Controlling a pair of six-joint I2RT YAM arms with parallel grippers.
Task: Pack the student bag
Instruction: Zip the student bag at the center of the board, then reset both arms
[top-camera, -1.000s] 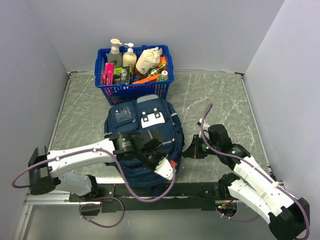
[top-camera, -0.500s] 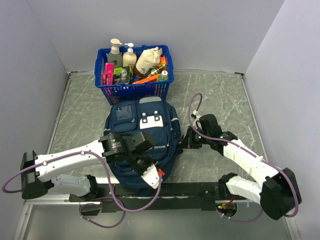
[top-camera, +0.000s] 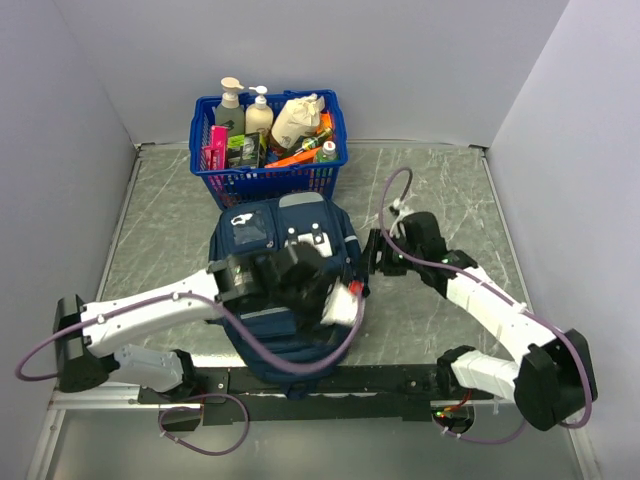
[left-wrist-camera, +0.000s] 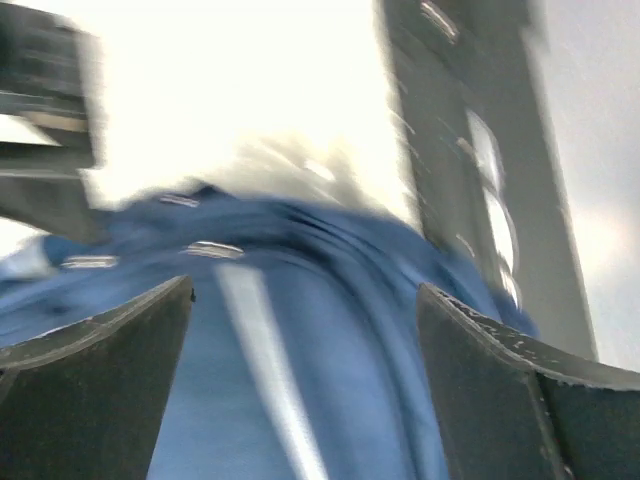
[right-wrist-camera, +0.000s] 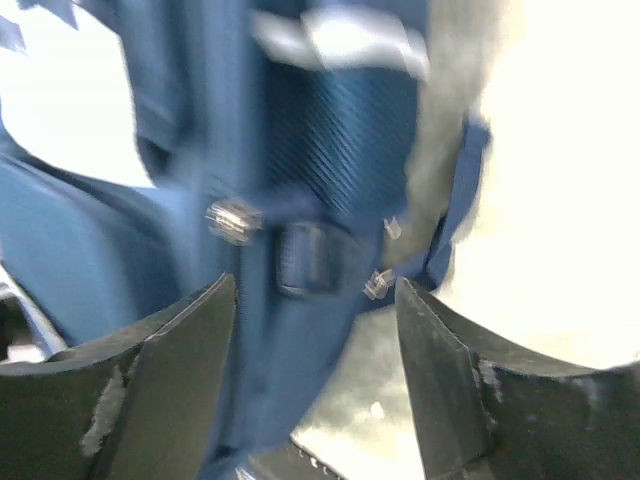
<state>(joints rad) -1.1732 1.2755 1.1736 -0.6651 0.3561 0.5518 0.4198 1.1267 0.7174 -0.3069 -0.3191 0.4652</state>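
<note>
Left gripper (left-wrist-camera: 302, 290), right gripper (right-wrist-camera: 315, 283) spread, empty, by student bag (top-camera: 258, 232)

Grey marbled table (top-camera: 450, 190), navy backpack (top-camera: 250, 232) lying flat on its middle toward the near edge, blue plastic basket (top-camera: 268, 184) standing just behind it by the back edge.

top view: your light is even, picture sharp | left wrist: motion blur, white glare above the student bag (left-wrist-camera: 300, 340) | right wrist: blurred too, background burnt out
</note>
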